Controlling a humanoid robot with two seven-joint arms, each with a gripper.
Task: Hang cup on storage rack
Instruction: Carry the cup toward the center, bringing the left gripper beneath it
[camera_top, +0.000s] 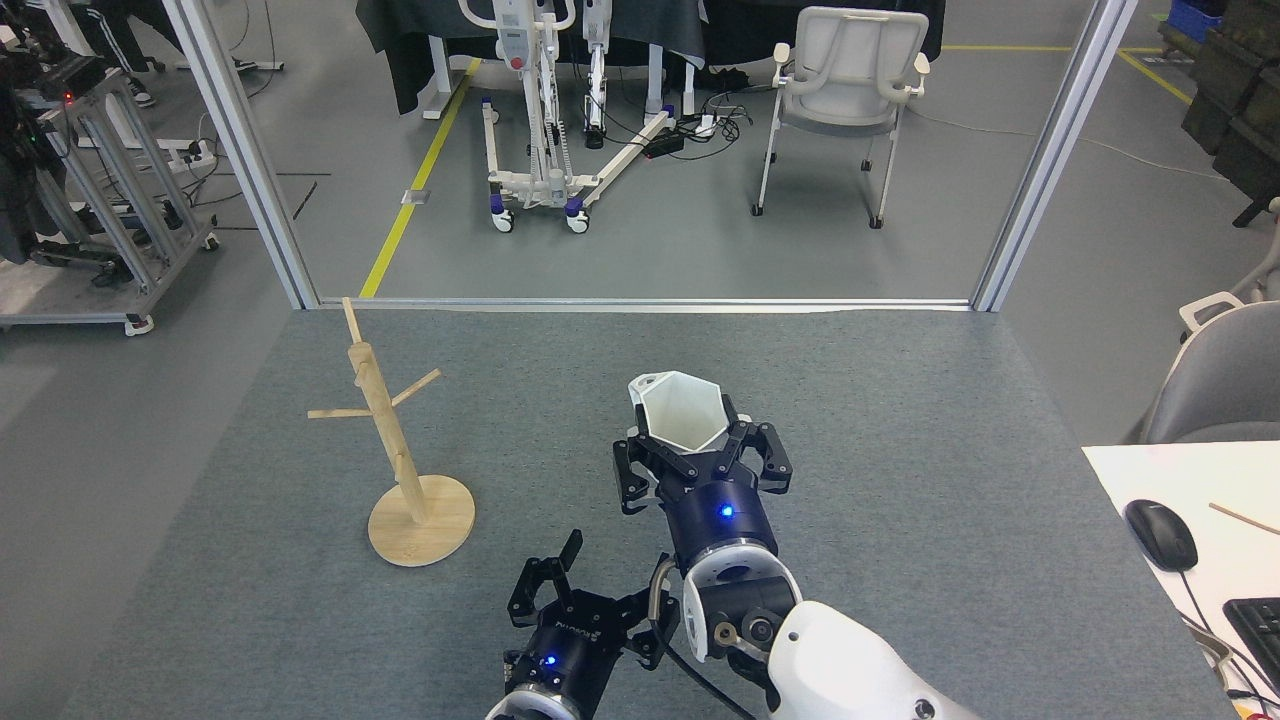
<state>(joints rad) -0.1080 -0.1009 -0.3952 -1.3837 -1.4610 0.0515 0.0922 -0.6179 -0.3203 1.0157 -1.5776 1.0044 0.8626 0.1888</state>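
My right gripper (690, 440) hides the lower body of the cup (680, 408). My right arm covers one side of my left gripper (600, 590). The keyboard (1255, 630) is cut by the right edge.

Bare grey counter (560, 400) lies between the right pincer (690, 455), clamped on the white cup (682, 412), and the wooden rack (395, 450) to its left. One of the rack's outward pegs juts toward that gap. The left pincer (585, 590), fingers spread, sits low, just beside the right arm (740, 600).
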